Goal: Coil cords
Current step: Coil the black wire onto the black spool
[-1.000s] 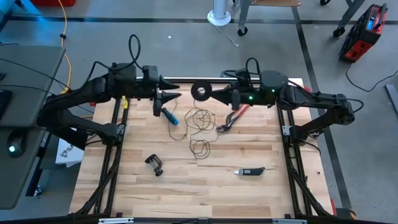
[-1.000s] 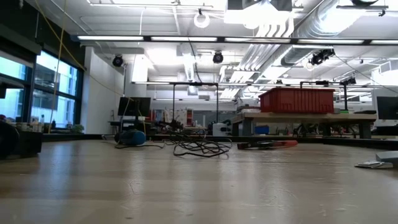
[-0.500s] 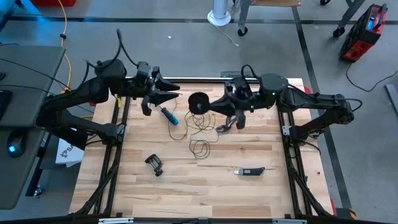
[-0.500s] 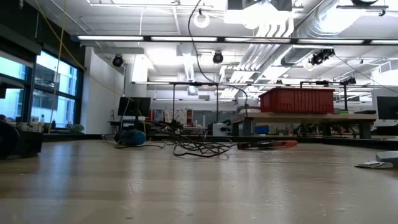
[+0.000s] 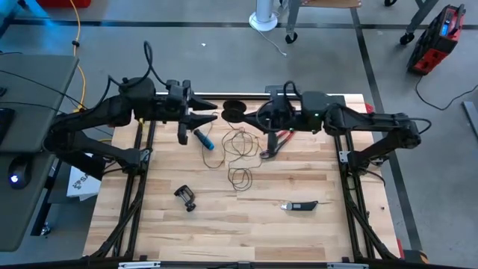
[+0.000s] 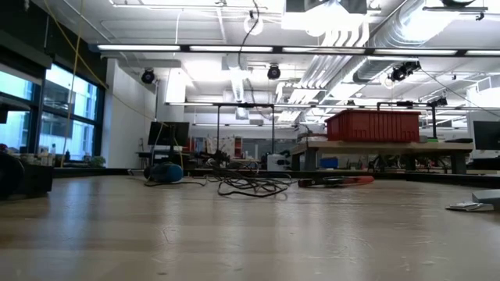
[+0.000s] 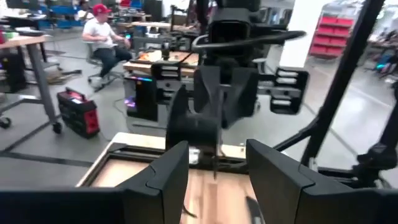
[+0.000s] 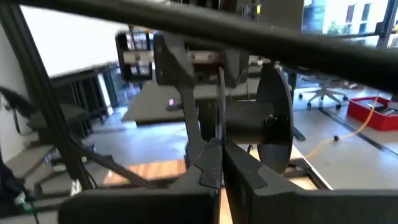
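Most of the cord (image 5: 240,153) lies loose in tangled loops mid-table, at six o'clock from the reel (image 5: 234,112) clamped in the right gripper (image 5: 255,116), while the left gripper (image 5: 203,116) hovers partly open at the reel's nine o'clock.

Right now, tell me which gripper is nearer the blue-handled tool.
Left. The left gripper hangs high above the blue-handled tool; the right gripper is farther off, holding the reel.
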